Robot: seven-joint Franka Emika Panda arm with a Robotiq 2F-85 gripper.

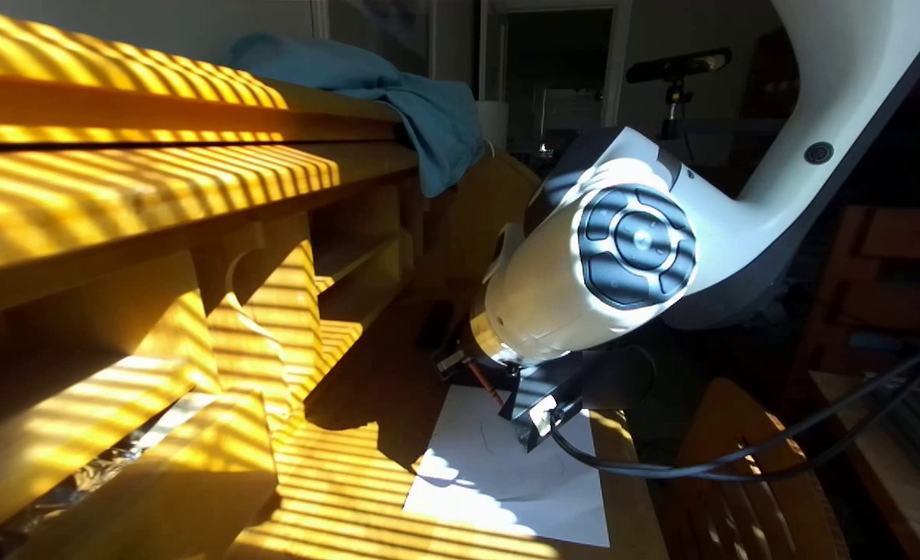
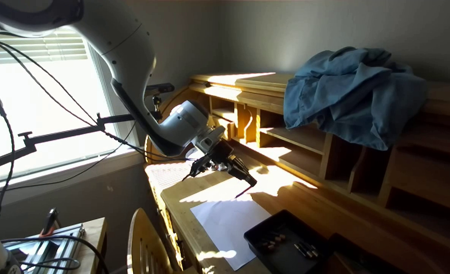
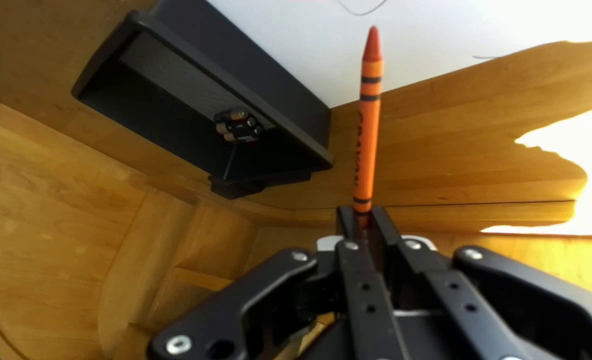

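One crayon (image 3: pixel 368 135), pinched in my tool (image 3: pixel 363 217).
I hold it by the rear end, jaws only its width apart; the tip points at one white sheet (image 2: pixel 225 224) near the worktop's (image 2: pixel 304 205) front edge, contact unclear. One black tray (image 3: pixel 255 75) sits just beside the sheet, nearer the back edge, carrying two clusters of small cylinders (image 2: pixel 306 250).

The crayon (image 3: pixel 368 135) is orange, banded in black.
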